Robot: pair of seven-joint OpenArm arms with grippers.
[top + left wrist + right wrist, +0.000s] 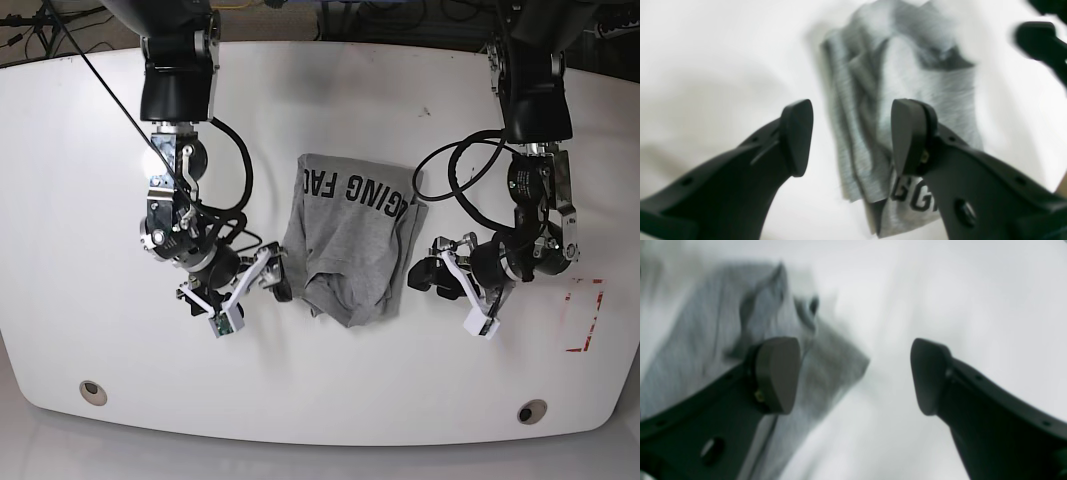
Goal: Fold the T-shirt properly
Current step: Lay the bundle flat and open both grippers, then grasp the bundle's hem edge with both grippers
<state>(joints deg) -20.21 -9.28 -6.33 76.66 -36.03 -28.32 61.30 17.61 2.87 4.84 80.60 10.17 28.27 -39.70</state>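
T-shirt (352,240) heather grey, lying near middle of white table (80,130), between the two arms. Roughly folded into a narrow bundle, wider at far end, tapering and rumpled at near end. Black block lettering (352,190) face up across the far part, reading upside down in base view. Near end bunched into loose folds with dark creases.

In left wrist view, shirt (907,100) blurred, stretching away from the camera, lettering (913,196) partly hidden behind one finger. In right wrist view, shirt (706,326) at left of frame, blurred, a folded corner poking out toward bare table (940,290).

Left gripper (428,265) at base view's right, just beside shirt's edge, jaws spread apart, nothing between them. Same in wrist view: left gripper (851,133) with fingers (796,136) wide apart, cloth visible beyond the gap, not pinched.

Right gripper (278,278) at base view's left, close to shirt's near edge, contact unclear from above. In wrist view, right gripper (855,375) with jaws parted, one finger (776,373) over the cloth, the other over bare table, holding nothing.

Red marking (583,315) on table at base view's right, well apart from shirt.
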